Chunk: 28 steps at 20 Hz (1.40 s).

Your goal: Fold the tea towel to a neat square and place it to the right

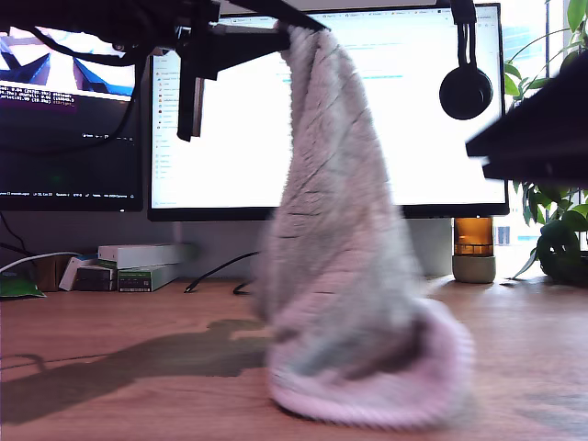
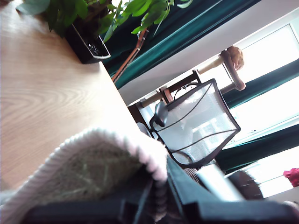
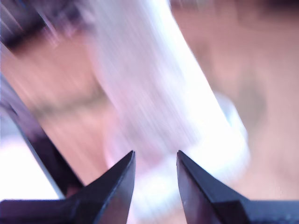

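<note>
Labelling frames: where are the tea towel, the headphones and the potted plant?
tea towel (image 1: 344, 276): exterior view, hanging mid-body.
headphones (image 1: 465, 92): exterior view, ear cup.
potted plant (image 2: 86, 44): first wrist view, dark pot wall.

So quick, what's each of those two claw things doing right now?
My first gripper: jaws closed on the tea towel, lifting one end while the rest rests on the desk.
My second gripper: jaws open, holding nothing.
</note>
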Each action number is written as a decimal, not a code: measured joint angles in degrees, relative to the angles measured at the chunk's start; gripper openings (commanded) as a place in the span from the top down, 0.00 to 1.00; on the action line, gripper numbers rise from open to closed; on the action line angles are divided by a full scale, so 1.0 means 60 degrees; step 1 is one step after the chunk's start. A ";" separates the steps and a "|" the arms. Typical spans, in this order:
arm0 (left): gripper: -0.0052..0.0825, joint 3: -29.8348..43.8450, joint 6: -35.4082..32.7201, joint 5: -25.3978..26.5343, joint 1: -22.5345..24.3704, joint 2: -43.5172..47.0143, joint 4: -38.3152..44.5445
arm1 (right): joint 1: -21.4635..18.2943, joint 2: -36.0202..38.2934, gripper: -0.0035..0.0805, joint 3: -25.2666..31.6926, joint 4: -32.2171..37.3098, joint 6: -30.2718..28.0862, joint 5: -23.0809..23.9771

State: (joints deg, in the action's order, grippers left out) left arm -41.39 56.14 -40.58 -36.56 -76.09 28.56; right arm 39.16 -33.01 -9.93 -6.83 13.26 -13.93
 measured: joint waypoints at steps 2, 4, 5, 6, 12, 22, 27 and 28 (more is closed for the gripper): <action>0.96 -0.0051 -0.0335 0.0000 0.0000 0.0000 -0.0259 | 0.0000 -0.0852 0.66 0.0000 -0.0168 0.0699 -0.0204; 0.96 -0.0051 -0.0550 -0.0033 0.0000 0.0000 -0.0616 | 0.0018 -0.1395 0.65 -0.0040 -0.0200 0.1264 -0.0426; 0.96 -0.0051 -0.0663 -0.0047 0.0000 0.0000 -0.0703 | 0.0055 -0.1639 0.65 -0.0149 -0.0251 0.1279 -0.0437; 0.96 -0.0051 -0.0714 -0.0047 0.0000 0.0000 -0.0765 | 0.0055 -0.1953 0.64 -0.0415 -0.0408 0.1286 -0.0444; 0.96 -0.0051 -0.0856 -0.0051 0.0000 0.0000 -0.0841 | 0.0175 -0.4095 0.64 -0.2645 -0.1053 0.2251 -0.0838; 0.96 -0.0051 -0.0889 -0.0051 0.0000 0.0000 -0.0834 | 0.0321 -0.7202 0.64 -0.5187 -0.3140 0.3548 -0.0903; 0.96 -0.0051 -0.0998 -0.0051 0.0000 0.0000 -0.0838 | 0.0499 -0.7930 0.64 -0.5297 -0.3002 0.3821 -0.0860; 0.96 -0.0051 -0.0998 -0.0051 0.0000 0.0000 -0.0834 | 0.0557 -0.8091 0.64 -0.5297 -0.2823 0.3825 -0.0852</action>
State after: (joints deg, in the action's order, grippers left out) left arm -41.69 50.15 -40.88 -36.56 -76.09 23.55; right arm 42.50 -81.56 -41.71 -23.77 36.21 -19.05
